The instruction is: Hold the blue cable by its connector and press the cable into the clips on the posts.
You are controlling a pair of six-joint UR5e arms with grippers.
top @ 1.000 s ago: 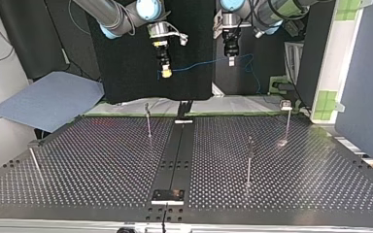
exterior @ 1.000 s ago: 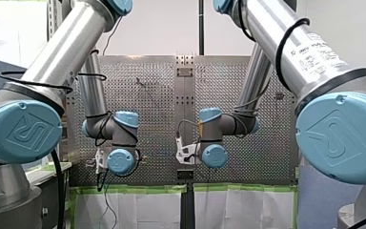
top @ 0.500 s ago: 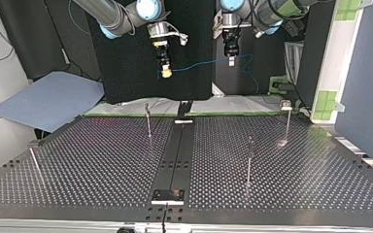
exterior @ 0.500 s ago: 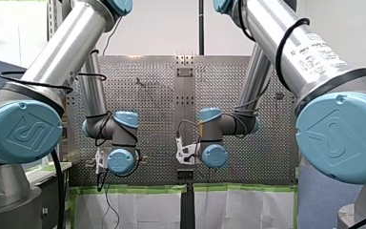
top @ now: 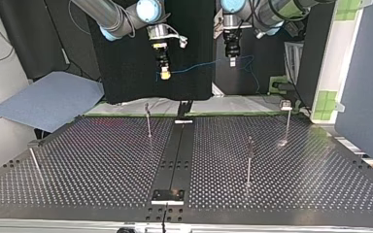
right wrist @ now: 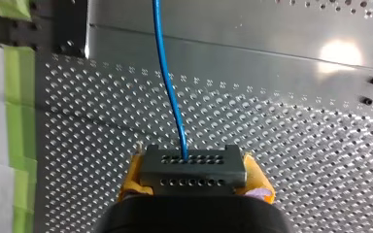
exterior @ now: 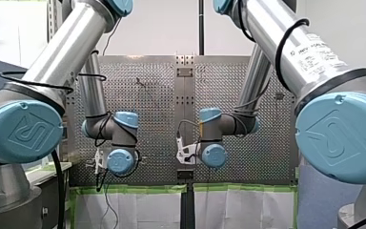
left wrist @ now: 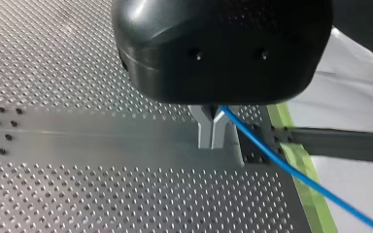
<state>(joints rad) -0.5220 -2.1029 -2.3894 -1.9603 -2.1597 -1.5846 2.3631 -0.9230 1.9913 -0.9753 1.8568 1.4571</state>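
Posts come nearest: four thin metal posts [top: 249, 160] stand on the perforated black worktop [top: 102, 165], with no cable on them. Beyond them, toward twelve o'clock and well above the far edge, my right hand [top: 164, 74] pinches the dark grey multi-hole connector [right wrist: 193, 170] between its yellow pads [right wrist: 131, 177]. The thin blue cable [top: 199, 65] runs from it toward two o'clock to my left hand [top: 232, 60], whose metal fingers [left wrist: 205, 131] are closed on it. Since half a second ago both hands have shifted only slightly, and the cable hangs between them as before. Clipping, I judge, has not started.
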